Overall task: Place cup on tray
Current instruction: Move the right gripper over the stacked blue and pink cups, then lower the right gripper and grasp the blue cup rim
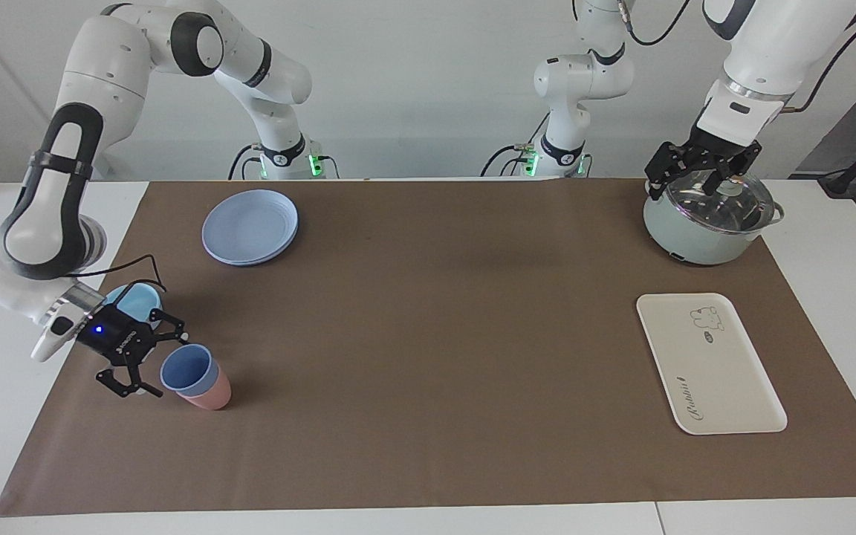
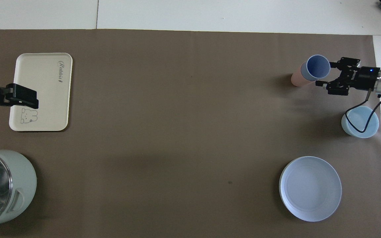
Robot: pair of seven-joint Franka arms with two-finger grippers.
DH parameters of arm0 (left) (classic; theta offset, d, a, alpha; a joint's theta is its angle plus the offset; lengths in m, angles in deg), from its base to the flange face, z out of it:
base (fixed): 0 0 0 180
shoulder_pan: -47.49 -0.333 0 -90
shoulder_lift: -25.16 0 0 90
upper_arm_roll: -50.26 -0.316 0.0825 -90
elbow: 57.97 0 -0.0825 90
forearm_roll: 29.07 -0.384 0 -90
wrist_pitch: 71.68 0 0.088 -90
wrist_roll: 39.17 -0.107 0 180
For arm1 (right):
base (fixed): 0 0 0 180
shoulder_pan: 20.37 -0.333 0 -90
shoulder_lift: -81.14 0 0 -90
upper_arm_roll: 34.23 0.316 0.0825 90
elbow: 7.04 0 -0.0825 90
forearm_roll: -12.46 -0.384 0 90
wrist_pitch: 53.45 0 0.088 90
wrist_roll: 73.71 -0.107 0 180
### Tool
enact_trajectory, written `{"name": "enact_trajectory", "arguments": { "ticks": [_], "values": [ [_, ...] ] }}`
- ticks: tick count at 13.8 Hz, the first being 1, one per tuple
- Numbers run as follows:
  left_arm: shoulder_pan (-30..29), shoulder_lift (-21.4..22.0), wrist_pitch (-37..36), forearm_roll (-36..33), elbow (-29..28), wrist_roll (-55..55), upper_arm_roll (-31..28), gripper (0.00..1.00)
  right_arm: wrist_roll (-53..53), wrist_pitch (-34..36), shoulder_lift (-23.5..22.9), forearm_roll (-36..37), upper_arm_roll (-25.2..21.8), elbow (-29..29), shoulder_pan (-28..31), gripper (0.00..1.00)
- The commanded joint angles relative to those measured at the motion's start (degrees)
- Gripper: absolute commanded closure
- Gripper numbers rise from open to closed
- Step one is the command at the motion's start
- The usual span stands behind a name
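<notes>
The periwinkle cup [image 1: 189,369] stands nested in a salmon-pink cup [image 1: 210,399] near the right arm's end of the table; both show in the overhead view, the cup [image 2: 315,67] above the pink one [image 2: 296,79]. My right gripper [image 1: 166,364] is low beside the cup, toward the right arm's end, and open, with the fingers apart on either side of the cup's rim and not closed on it; it also shows from overhead [image 2: 326,74]. The cream tray [image 1: 710,364] lies bare at the left arm's end [image 2: 41,76]. My left gripper [image 1: 684,184] waits open over the tray.
A light-blue bowl [image 1: 138,301] sits under the right wrist, nearer to the robots than the cups. Stacked blue plates [image 1: 251,227] lie nearer to the robots. A pale green pot [image 1: 703,234] with a glass lid stands nearer to the robots than the tray.
</notes>
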Motion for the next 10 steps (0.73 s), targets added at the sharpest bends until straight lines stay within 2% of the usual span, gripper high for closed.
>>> {"name": "enact_trajectory", "arguments": {
  "ticks": [1,10],
  "values": [
    [-0.9,1.7,-0.4,0.9,-1.7,-0.4,0.3,0.00,3.4,-0.8,-1.0,-2.4,0.9,0.7,0.6,0.00],
    [-0.9,1.7,-0.4,0.9,-1.7,-0.4,0.4,0.00,5.5,-4.7,-1.7,-6.3,0.9,-0.3,-1.5,0.00]
  ]
}}
